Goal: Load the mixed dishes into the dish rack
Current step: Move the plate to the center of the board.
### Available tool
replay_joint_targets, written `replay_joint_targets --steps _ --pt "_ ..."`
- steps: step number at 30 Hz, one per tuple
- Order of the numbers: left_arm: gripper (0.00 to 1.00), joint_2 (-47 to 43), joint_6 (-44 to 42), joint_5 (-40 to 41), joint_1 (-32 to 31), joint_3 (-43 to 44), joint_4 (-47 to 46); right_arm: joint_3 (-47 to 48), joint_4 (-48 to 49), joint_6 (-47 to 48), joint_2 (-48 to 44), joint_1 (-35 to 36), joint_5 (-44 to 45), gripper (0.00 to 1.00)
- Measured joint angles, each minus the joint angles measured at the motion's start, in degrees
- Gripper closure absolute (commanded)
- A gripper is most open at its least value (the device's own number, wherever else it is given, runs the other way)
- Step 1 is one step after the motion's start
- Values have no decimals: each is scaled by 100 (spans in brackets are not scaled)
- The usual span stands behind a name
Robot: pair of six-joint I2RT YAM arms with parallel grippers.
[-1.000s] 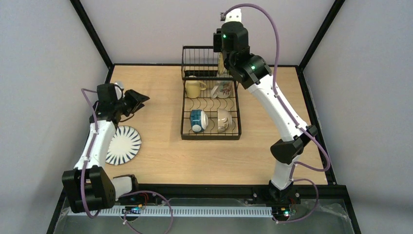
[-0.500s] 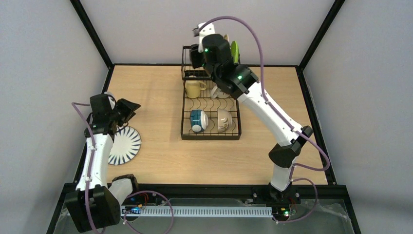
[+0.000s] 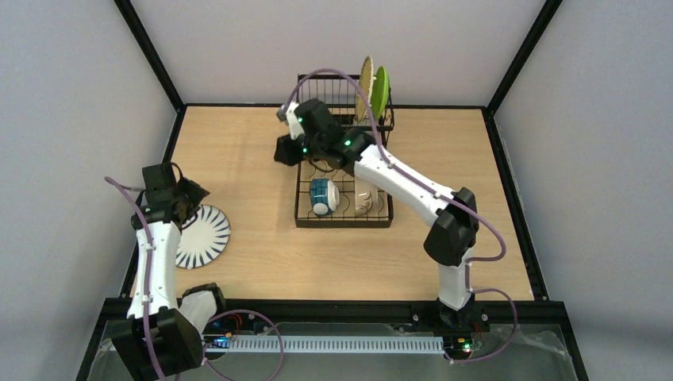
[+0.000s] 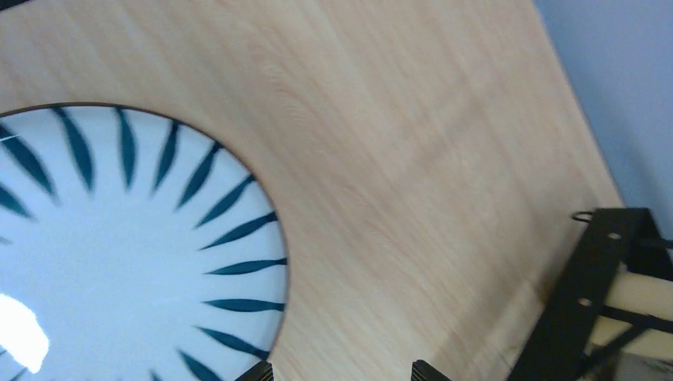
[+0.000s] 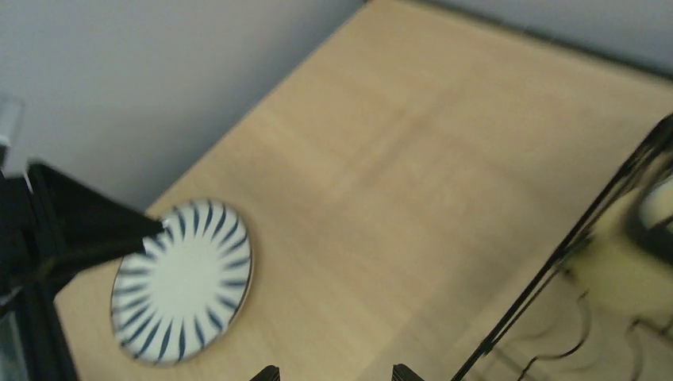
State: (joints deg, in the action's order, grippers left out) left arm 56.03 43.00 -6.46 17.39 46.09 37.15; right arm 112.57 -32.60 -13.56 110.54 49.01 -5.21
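The black-striped white plate (image 3: 201, 236) lies flat on the table at the left; it also shows in the left wrist view (image 4: 119, 254) and the right wrist view (image 5: 184, 279). My left gripper (image 3: 193, 193) is open and empty above the plate's far edge. My right gripper (image 3: 279, 152) is open and empty, just left of the dish rack (image 3: 343, 218). The tan woven-look plate (image 3: 366, 86) and the lime green plate (image 3: 381, 91) stand upright in the rack's tall basket. The blue bowl (image 3: 321, 196) and a pale bowl (image 3: 365, 196) lie in the slotted base. The pale yellow mug (image 5: 627, 254) is blurred.
Black frame posts and grey walls close in the table on the left, back and right. The rack's corner (image 4: 587, 309) shows at the right edge of the left wrist view. My left arm's black gripper body (image 5: 71, 230) shows beside the striped plate in the right wrist view.
My right arm has swung from the rack's tall basket down and left to the rack's left side, leaving the two plates upright there. My left gripper has moved back toward the striped plate.
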Motion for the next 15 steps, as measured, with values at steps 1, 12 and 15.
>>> replay_joint_targets --steps 1,12,15 --pt "1 4 -4 85 22 0 76 -192 66 -66 37 0 -197 20" --pt "1 393 -94 531 155 83 417 -1237 879 -592 752 13 -1930 17" --pt "1 492 -166 621 162 197 461 -1231 1080 -695 1012 46 -2264 16"
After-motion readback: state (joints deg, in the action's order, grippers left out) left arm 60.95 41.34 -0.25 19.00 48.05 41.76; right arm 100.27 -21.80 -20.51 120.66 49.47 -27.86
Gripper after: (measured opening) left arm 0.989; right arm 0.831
